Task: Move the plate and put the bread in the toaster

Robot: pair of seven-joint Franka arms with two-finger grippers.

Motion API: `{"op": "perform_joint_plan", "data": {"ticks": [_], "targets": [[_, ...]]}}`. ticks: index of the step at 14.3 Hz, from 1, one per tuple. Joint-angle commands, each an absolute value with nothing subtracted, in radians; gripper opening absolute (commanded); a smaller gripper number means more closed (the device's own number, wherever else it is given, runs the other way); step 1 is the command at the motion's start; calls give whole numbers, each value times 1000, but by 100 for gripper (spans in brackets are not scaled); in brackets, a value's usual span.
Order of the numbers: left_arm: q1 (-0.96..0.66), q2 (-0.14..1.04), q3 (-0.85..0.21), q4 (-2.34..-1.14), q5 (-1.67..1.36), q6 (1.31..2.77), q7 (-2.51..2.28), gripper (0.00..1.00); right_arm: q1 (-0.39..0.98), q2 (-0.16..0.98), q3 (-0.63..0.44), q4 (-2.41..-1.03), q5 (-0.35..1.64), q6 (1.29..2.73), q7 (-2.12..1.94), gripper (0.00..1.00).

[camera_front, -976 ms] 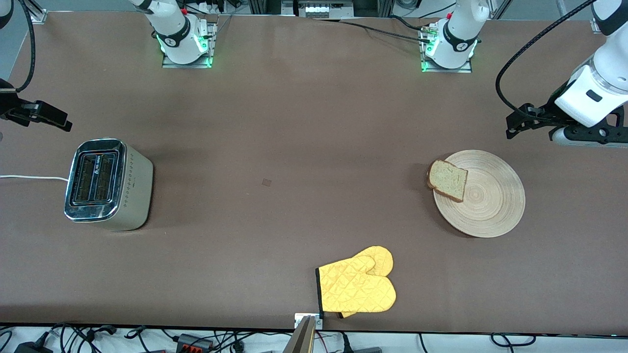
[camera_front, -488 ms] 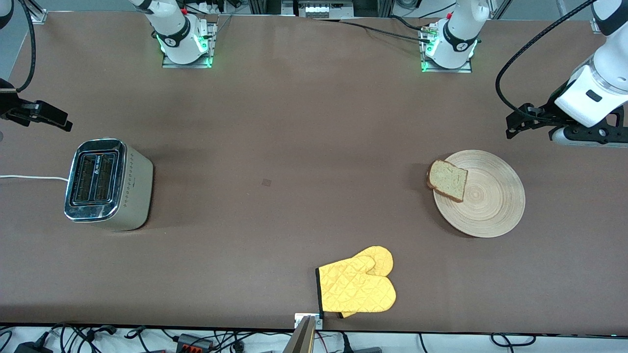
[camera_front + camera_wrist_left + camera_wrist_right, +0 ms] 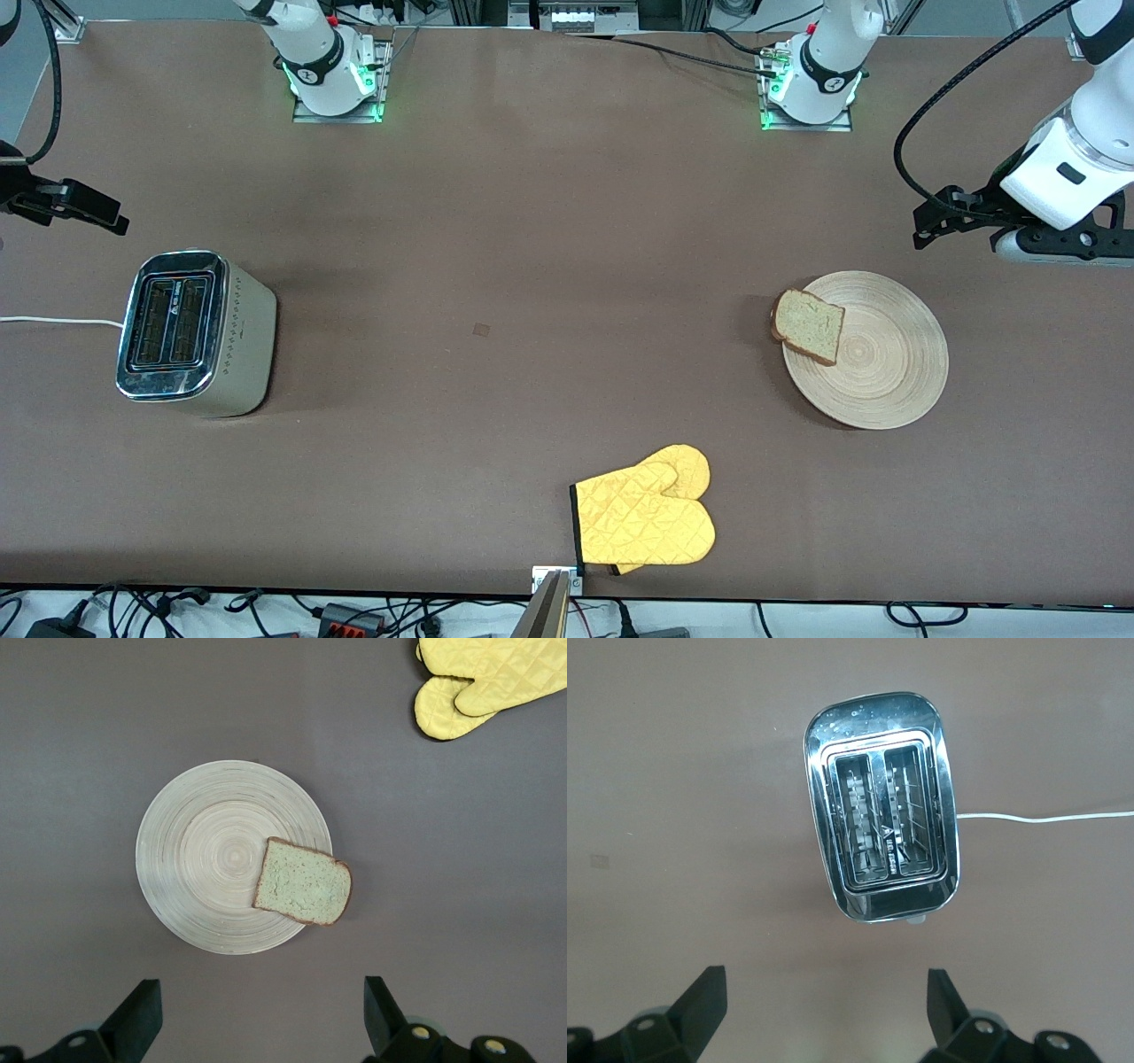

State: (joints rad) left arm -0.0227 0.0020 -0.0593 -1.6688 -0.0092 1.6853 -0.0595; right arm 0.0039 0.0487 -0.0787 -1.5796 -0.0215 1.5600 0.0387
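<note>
The round light-wood plate (image 3: 886, 372) lies toward the left arm's end of the table. The bread (image 3: 807, 325) lies on its rim, overhanging toward the table's middle. Both show in the left wrist view, plate (image 3: 199, 859) and bread (image 3: 304, 893). My left gripper (image 3: 970, 232) hangs open and empty over bare table beside the plate; its jaws (image 3: 263, 1019) stand wide apart. The chrome-topped toaster (image 3: 190, 332) stands at the right arm's end, both slots empty (image 3: 881, 837). My right gripper (image 3: 84, 211) hangs open and empty over bare table beside the toaster, also seen in its wrist view (image 3: 824, 1010).
A yellow quilted oven mitt (image 3: 645, 518) lies near the table's front edge, nearer the front camera than the plate, and shows in the left wrist view (image 3: 483, 673). The toaster's white cord (image 3: 53, 320) runs off the table's end.
</note>
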Motion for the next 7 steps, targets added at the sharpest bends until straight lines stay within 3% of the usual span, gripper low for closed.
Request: {"op": "perform_joint_plan", "data": {"ticks": [1,7], "targets": [[-26,14,-57,-1638,-14,1663,-69,100,3,69,-77,-1543,-26,1536,41,100],[-25,31,-55,-1641,-15,1663,-64,100,6,69,-77,-1542,-23,1536,41,100]]}}
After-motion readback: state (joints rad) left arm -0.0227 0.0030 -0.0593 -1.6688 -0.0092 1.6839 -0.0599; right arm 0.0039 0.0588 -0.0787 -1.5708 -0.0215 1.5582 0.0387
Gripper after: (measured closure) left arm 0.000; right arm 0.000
